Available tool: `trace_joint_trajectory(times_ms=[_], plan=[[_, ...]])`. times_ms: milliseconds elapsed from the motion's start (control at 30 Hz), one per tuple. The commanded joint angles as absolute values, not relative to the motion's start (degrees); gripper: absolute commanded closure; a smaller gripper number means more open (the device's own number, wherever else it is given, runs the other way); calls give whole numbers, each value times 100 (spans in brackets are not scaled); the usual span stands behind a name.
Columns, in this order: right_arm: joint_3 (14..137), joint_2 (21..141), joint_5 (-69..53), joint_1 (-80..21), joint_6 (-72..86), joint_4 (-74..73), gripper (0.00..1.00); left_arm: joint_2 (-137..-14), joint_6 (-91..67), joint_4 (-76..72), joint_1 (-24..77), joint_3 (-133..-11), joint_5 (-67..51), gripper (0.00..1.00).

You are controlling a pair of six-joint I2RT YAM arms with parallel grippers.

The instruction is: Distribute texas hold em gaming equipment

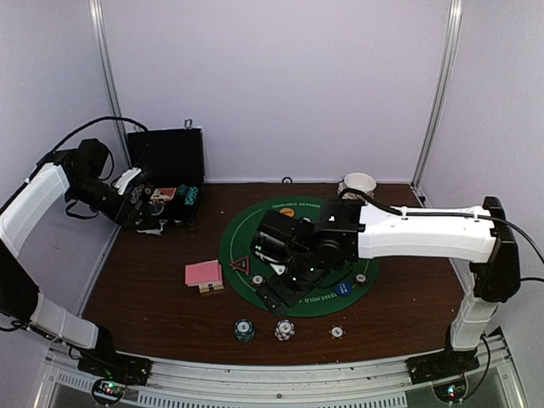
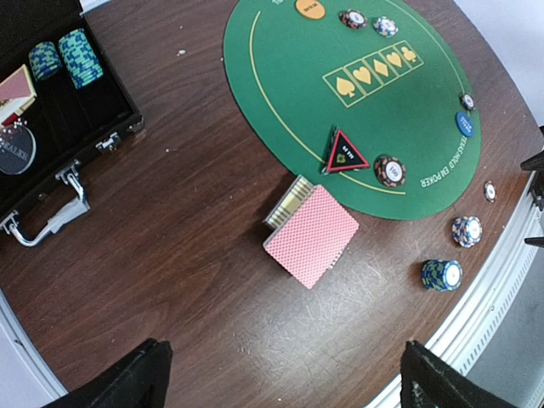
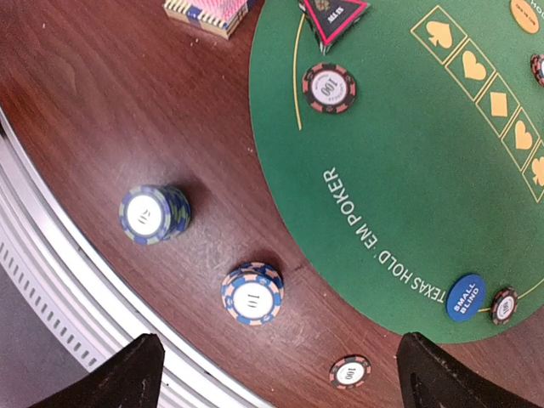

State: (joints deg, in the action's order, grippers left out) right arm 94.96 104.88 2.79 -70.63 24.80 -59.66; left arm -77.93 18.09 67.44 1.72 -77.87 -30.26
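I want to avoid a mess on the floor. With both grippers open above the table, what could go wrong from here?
The blue-green chip stack and the orange-blue chip stack stand near the table edge; a low sweep of the right gripper could push them off. The pink card deck lies skewed, top cards shifted; a poor pinch may scatter them.

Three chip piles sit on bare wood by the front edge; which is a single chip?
The red-black chip, rightmost in the top view. The blue-green stack and blue-pink stack stand several chips tall.
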Motion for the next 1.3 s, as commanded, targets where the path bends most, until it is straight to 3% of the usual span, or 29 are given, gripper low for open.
trace_joint_trajectory(times_ms=[0, 733, 1267], plan=[[9072, 10044, 322, -7251, 2568, -5684, 1, -7559, 1946, 6794, 211, -7859, -3153, 2], [8607, 10772, -301, -7431, 2089, -5144, 0, -7392, 1893, 7296, 259, -8208, -3089, 2], [8430, 11286, -427, -7226, 1980, -4834, 6, -7394, 1876, 7352, 275, -8234, -3170, 2]])
